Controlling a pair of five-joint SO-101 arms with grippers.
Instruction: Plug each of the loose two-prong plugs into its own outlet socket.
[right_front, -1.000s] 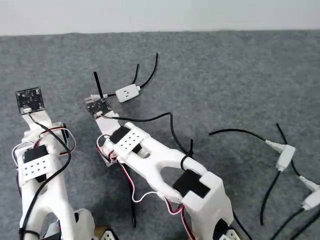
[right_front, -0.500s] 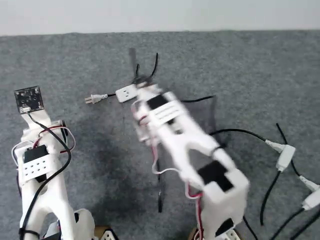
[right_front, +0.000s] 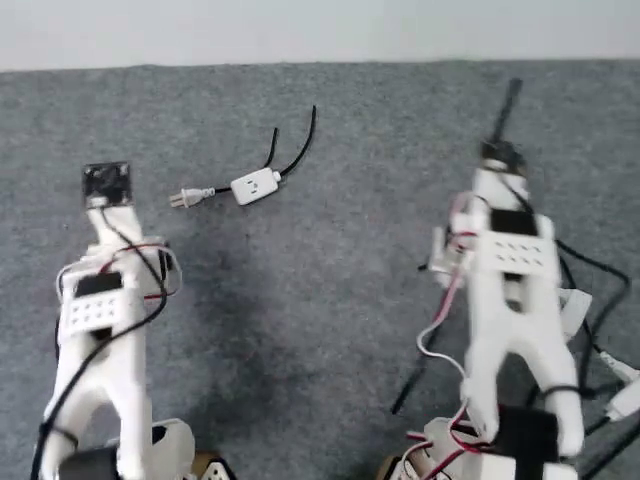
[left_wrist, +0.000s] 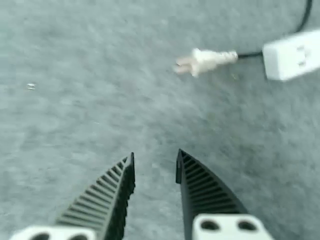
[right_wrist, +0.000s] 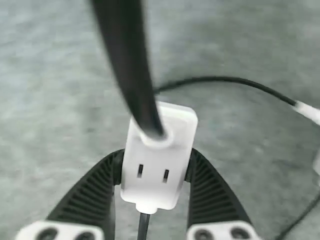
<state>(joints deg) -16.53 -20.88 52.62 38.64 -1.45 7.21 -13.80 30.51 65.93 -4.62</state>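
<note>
Minding the slotted face, grip the socket block (right_wrist: 159, 170) square between the jaws of the right gripper (right_wrist: 155, 154), closed tight on its two flanks above the right side of the grey surface (right_front: 350, 270). Watch the black cable (right_wrist: 127, 65) rising from the far end: probably stiff enough to twist the block, so no slack in the squeeze and no sudden swings. Likely next: carry it level away from the loose plug (right_front: 186, 198) at the left and set it down at the right side. As for the left gripper (left_wrist: 155, 155), parted a little, holding nothing, low over the left of the surface with that plug lying near ahead: take it by its white body, never by the prongs, and line it up straight before pushing. Just beside that plug, seemingly joined by a short black lead, a second socket block (left_wrist: 292, 60). Held block: white, boxy, rounded at the corners, two narrow slots side by side on the broad face, a thin dark lead at the near end.
</note>
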